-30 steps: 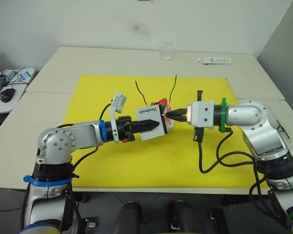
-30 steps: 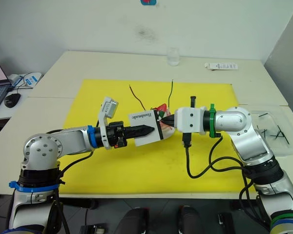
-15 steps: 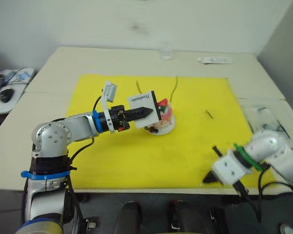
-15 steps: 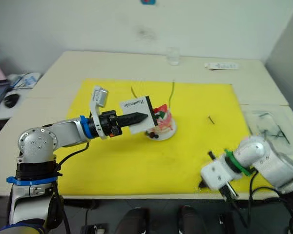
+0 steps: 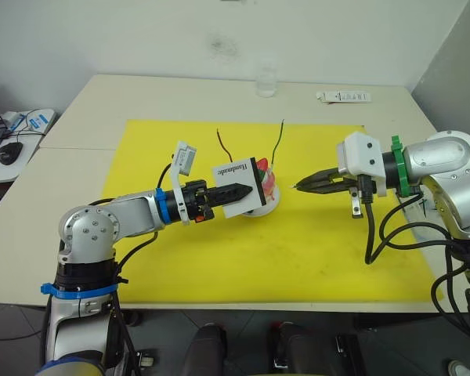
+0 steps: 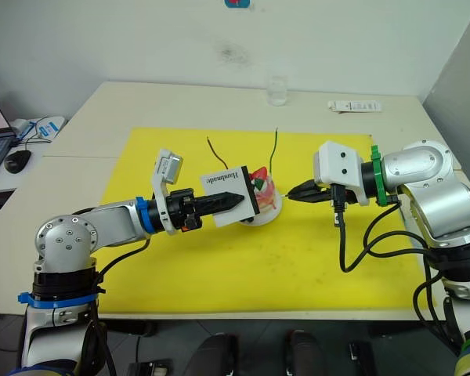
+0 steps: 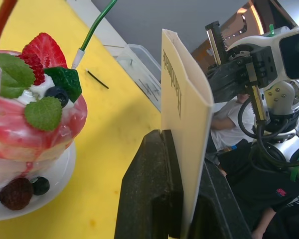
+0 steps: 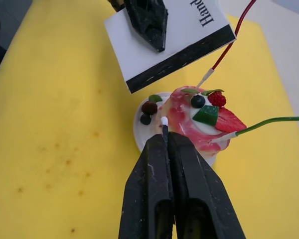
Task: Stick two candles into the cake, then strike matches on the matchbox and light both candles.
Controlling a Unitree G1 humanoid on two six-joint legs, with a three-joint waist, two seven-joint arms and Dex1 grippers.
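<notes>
Over the yellow mat [image 5: 219, 258], the left gripper [image 5: 247, 189] clamps the white matchbox [image 5: 239, 186] on edge, just left of and partly in front of the pink cake [image 5: 266, 190] on its white plate [image 8: 139, 130] at mid-table. Both candles stand in the cake, the green candle [image 5: 278, 141] to the right of the red-brown candle [image 5: 224, 146]. From the right wrist, a detail the head views barely resolve: the right gripper [image 5: 300, 186], fingers pressed together, pinches a match [image 8: 164, 128] whose white tip pokes out toward the cake. The left wrist view shows the box's thin edge seated between its own fingers [image 7: 154, 199], and a loose match [image 7: 97, 79] lying on the mat to the right of the cake. A moment ago the right arm had its tips nearly at the cake; it now hangs level, tips just right of the cake, apart from it.
</notes>
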